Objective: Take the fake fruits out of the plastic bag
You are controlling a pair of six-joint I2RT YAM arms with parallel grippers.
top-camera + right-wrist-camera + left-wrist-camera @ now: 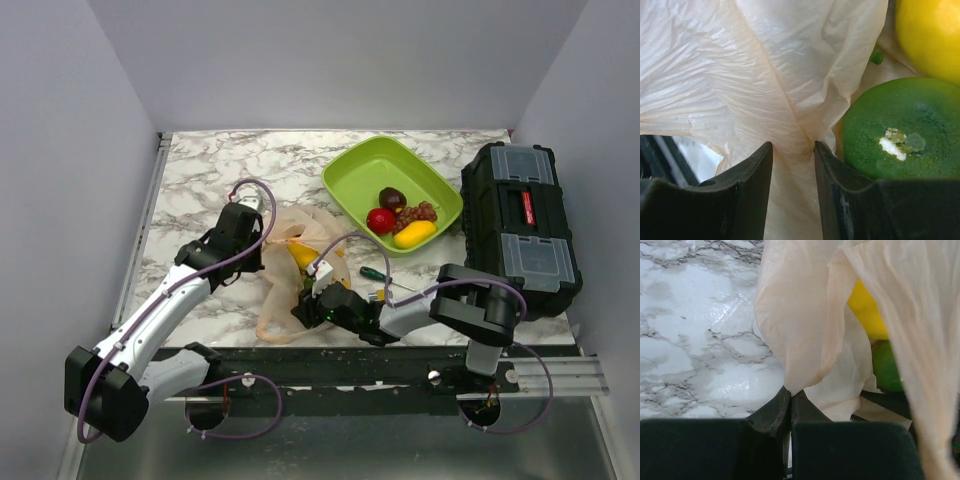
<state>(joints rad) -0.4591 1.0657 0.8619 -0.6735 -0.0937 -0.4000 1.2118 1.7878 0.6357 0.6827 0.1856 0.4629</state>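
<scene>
Left pincer (790,394) clamped shut on an edge of the thin, crinkly, translucent peach plastic bag (805,315), over the marbled surface (700,340). Right pincer (793,150) narrow, not closed, with a bag fold between its jaws. Round green plastic fruit (900,130) just beside it, glossy yellow fruit (932,35) beyond, both inside the bag.

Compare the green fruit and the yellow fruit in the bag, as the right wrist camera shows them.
The green fruit is dark green with a pale stem mark; the yellow fruit is plain, smooth yellow. The green one lies nearer the camera, the yellow behind it. Both sit inside the plastic bag.
</scene>
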